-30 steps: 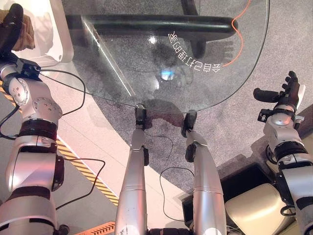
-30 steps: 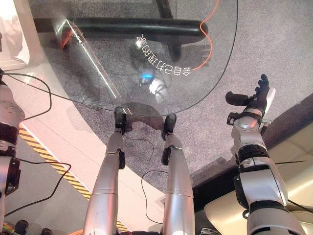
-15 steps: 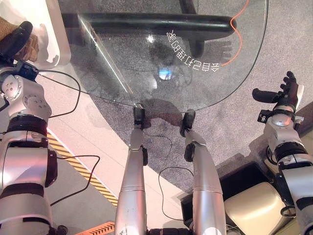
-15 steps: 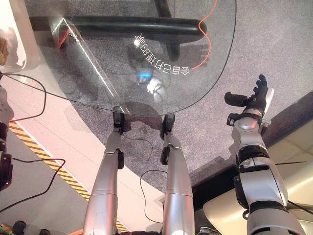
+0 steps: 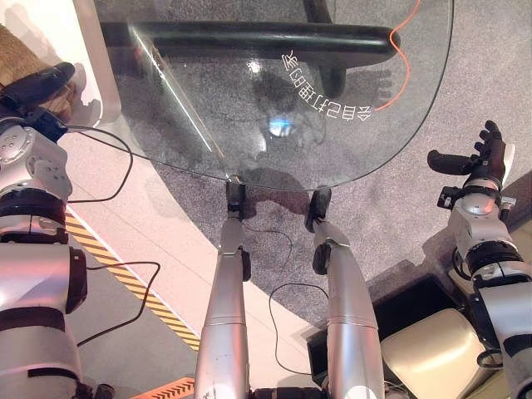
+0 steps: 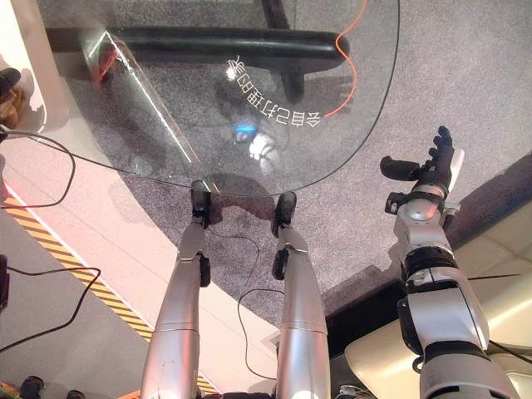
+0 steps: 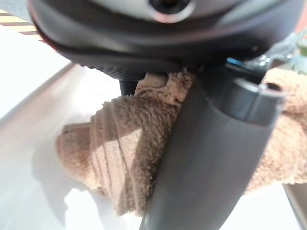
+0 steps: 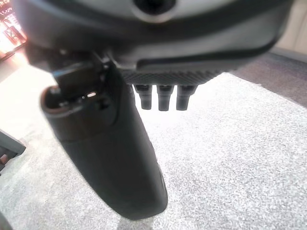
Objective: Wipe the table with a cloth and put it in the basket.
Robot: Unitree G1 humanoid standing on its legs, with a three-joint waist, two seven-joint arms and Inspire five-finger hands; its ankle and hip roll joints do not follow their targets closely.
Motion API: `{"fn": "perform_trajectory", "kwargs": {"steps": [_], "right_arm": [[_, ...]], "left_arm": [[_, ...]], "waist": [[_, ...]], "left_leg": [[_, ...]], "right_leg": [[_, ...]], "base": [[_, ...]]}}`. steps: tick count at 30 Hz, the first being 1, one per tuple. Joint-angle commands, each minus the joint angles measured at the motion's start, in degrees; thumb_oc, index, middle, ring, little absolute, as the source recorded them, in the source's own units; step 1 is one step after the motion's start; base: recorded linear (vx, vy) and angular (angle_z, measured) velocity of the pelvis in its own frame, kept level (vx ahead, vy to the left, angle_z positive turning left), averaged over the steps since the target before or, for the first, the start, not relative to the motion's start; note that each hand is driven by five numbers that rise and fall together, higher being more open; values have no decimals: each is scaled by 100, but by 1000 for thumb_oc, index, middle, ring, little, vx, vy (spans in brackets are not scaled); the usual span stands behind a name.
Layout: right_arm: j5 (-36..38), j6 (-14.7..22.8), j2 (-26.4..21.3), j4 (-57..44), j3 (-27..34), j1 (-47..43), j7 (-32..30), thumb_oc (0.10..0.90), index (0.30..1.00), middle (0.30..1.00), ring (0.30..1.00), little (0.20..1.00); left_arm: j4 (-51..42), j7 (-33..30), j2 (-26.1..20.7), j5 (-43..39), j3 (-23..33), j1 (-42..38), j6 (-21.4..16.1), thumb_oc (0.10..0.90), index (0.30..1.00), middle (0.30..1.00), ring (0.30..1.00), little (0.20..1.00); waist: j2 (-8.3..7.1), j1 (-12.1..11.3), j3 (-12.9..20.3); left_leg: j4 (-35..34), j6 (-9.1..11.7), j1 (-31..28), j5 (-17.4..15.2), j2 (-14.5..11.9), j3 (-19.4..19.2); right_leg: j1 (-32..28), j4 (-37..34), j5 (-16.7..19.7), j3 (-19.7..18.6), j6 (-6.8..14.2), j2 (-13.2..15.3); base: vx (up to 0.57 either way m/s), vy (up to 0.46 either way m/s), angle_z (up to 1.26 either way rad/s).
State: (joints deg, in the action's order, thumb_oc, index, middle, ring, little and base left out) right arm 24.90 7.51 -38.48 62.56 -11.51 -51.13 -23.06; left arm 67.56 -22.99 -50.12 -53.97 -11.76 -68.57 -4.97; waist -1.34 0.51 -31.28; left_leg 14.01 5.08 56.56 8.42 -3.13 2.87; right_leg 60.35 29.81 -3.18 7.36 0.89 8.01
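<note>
The left robot hand [image 5: 37,83] pinches the brown cloth [image 7: 120,158] right over the white basket [image 5: 96,75].

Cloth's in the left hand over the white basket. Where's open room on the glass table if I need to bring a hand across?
The glass table top is bare from its near curved edge to the far side; only printed lettering marks it. The left hand grips the cloth over the white basket at the table's left. The right hand hangs open right of the table.
</note>
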Motion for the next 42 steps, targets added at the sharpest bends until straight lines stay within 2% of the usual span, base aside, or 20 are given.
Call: {"fn": "perform_trajectory", "kwargs": {"steps": [1,12,21,22,23,24,42], "right_arm": [[87,211,-685,160,45,150,-91,800,900,900,900,900],[67,207,-731,242,-50,-17,-55,800,900,900,900,900],[54,232,-753,285,-130,-129,-51,800,900,900,900,900],[59,242,-758,303,-142,-145,-45,800,900,900,900,900],[68,234,-766,304,-149,-157,-41,800,900,900,900,900],[68,214,-769,294,-159,-175,-44,800,900,900,900,900],[85,275,-786,429,-224,-256,28,800,900,900,900,900]], "left_arm": [[304,53,-698,324,126,-273,-134,100,300,300,300,200],[349,476,-653,729,-219,-447,257,100,300,300,300,200],[490,824,-576,738,-436,-497,604,100,300,300,300,200],[509,849,-568,707,-453,-508,648,202,387,387,387,302],[520,842,-570,681,-459,-516,681,202,387,387,387,302],[550,865,-573,670,-458,-519,689,800,900,900,900,900],[581,1106,-490,761,-536,-487,631,800,900,900,900,900]], "waist": [[157,47,148],[201,59,148],[213,74,148],[214,74,148],[213,74,148],[215,75,148],[251,87,148]], "left_leg": [[815,-20,81,-614,-337,12],[772,-4,93,-592,-362,-19],[757,-7,141,-571,-360,-21],[756,-6,148,-569,-360,-18],[754,-4,149,-567,-362,-19],[747,-3,144,-563,-364,-21],[722,10,140,-556,-364,-32]], "right_leg": [[-588,-637,11,-170,237,71],[-559,-675,41,-188,261,89],[-514,-687,61,-189,274,85],[-507,-686,60,-191,275,85],[-510,-692,60,-191,273,85],[-514,-699,61,-194,276,86],[-491,-712,72,-218,285,98]], "base": [[0,0,0],[0,0,0],[0,0,0],[0,0,0],[0,0,0],[0,0,0],[0,0,0]]}}
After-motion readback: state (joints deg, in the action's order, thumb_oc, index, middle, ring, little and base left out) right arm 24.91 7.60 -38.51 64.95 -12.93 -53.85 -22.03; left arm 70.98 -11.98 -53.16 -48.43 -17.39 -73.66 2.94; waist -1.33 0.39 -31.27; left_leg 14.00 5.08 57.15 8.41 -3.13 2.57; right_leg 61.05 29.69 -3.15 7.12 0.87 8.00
